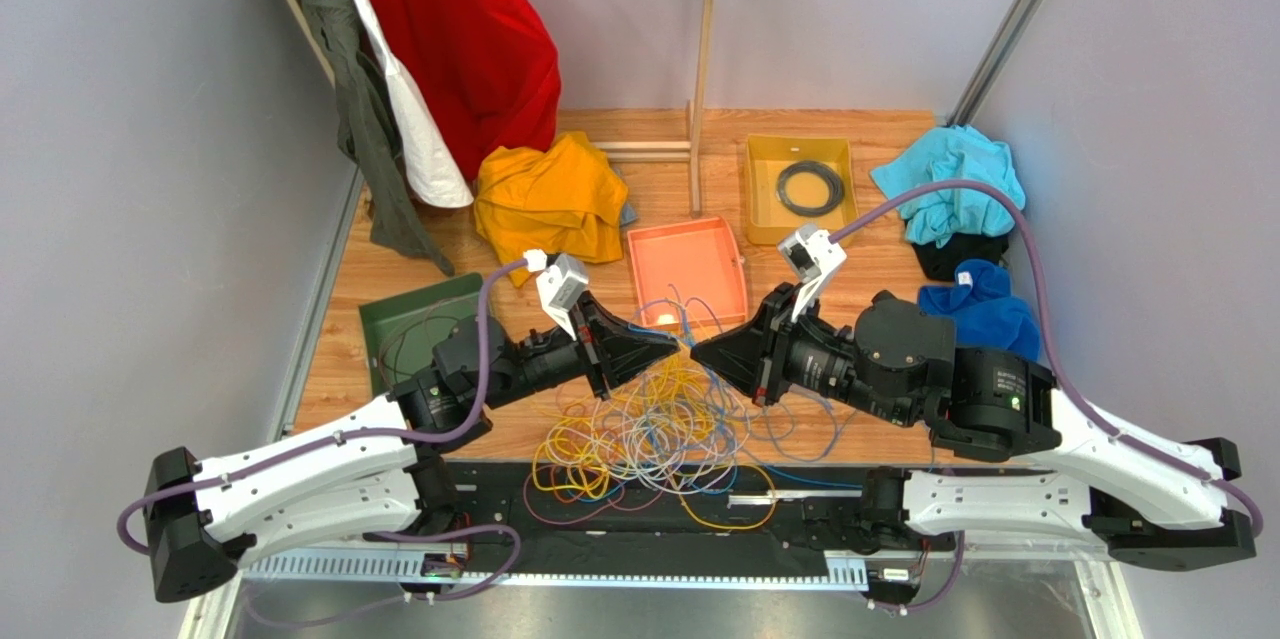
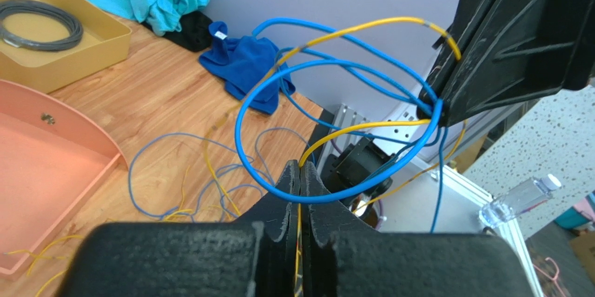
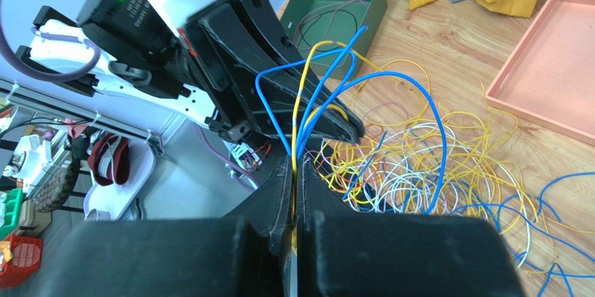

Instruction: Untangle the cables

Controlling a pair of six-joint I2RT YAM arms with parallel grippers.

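Observation:
The cables (image 1: 661, 437) lie in a tangled pile of yellow, white, blue and orange loops at the table's near edge, between the arms. My left gripper (image 1: 669, 347) and right gripper (image 1: 703, 354) meet tip to tip high above the pile. In the left wrist view my left gripper (image 2: 300, 169) is shut on a yellow cable (image 2: 363, 30), and a blue loop (image 2: 241, 112) hangs around its tip. In the right wrist view my right gripper (image 3: 293, 162) is shut on a yellow cable (image 3: 300, 95) with blue cables (image 3: 436, 136) beside it. The strands span the short gap between both grippers.
A pink tray (image 1: 688, 272) sits just behind the grippers. A yellow tray (image 1: 759, 197) holding a grey coil is behind it to the right, and a green tray (image 1: 413, 327) is on the left. Yellow cloth (image 1: 549, 197) and blue cloths (image 1: 950, 182) lie at the back.

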